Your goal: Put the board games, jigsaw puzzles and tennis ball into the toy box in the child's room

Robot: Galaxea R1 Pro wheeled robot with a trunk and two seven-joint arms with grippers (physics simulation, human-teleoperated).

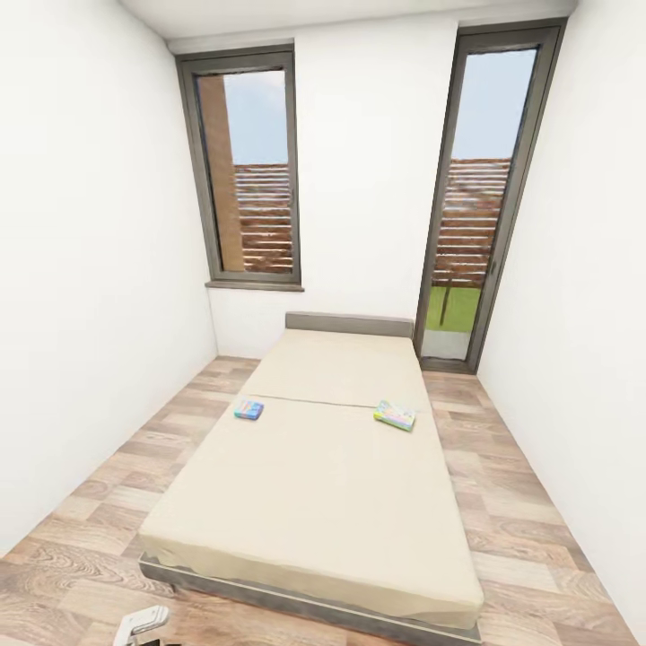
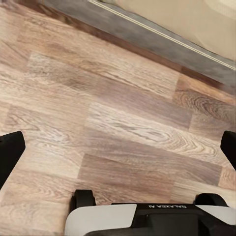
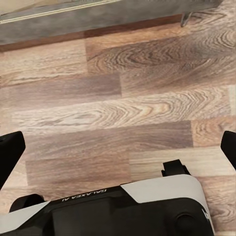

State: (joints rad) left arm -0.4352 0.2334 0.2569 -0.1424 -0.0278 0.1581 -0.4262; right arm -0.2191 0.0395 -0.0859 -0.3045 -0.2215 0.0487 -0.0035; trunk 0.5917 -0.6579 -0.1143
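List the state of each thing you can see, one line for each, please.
Blue game: flat on the bed, left side.
Green-edged game: flat on the bed, right side.
Left gripper: open, empty, over the floor.
Right gripper: open, empty, over the floor.

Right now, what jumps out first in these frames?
The bed fills the middle of the narrow room, its foot nearest the camera. Two board games lie on it: a small blue box on the left, a green-edged pastel box on the right. Two tall windows flank the headboard wall.
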